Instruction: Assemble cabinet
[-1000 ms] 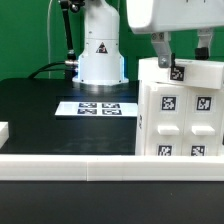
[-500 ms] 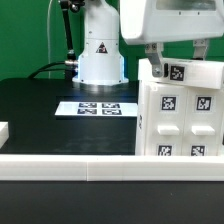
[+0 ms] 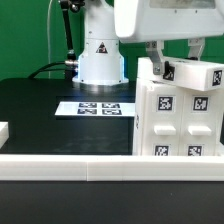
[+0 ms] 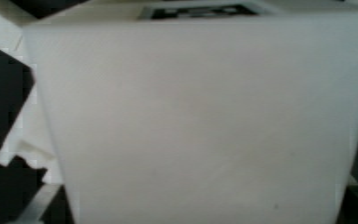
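The cabinet [image 3: 176, 118], a big white box with black-and-white tags on its front, stands at the exterior view's right and leans slightly. My gripper [image 3: 178, 55] comes down on its top. One finger [image 3: 156, 58] presses the upper corner on the exterior view's left, and the other is on the far side of the top piece. The jaws have closed in on that top part. In the wrist view the cabinet's plain white face [image 4: 194, 120] fills nearly the whole picture and hides the fingertips. A tag [image 4: 202, 11] shows at its edge.
The marker board [image 3: 98, 108] lies flat on the black table in front of the robot's white base [image 3: 100, 55]. A long white rail [image 3: 70, 165] edges the table's front. A small white part [image 3: 3, 130] shows at the exterior view's left edge.
My gripper has shifted toward the exterior view's left and its jaws have narrowed onto the cabinet's top. The cabinet has shifted and tipped slightly with it.
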`<state>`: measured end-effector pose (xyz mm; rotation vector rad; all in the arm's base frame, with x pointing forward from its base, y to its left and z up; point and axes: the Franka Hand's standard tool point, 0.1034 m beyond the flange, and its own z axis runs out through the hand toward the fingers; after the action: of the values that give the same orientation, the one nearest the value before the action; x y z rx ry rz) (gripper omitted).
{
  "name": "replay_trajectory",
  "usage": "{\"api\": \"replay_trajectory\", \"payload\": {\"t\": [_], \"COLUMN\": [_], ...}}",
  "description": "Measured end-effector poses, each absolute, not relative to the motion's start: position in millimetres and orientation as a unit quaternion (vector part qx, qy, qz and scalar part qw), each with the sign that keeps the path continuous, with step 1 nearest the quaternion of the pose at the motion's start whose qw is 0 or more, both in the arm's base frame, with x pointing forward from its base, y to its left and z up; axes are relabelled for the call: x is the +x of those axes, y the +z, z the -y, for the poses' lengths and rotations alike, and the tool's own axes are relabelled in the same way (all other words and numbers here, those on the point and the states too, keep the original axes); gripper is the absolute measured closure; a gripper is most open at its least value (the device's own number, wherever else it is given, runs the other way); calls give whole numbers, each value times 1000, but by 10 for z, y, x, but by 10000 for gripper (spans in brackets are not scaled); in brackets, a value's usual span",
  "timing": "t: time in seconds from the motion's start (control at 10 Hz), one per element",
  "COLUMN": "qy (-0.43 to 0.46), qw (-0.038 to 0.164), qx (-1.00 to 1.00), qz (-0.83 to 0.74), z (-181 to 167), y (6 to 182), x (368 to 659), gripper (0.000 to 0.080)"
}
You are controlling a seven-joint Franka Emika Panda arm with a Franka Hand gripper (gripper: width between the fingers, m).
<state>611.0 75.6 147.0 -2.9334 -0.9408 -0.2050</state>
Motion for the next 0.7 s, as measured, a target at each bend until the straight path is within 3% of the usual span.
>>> {"api": "replay_trajectory", "payload": {"t": [0.7], "qy": [-76], "qw": [41], "qx": [-995], "qz": [47], "z": [-776], "y": [1482], "x": [6116], "gripper": [238]}}
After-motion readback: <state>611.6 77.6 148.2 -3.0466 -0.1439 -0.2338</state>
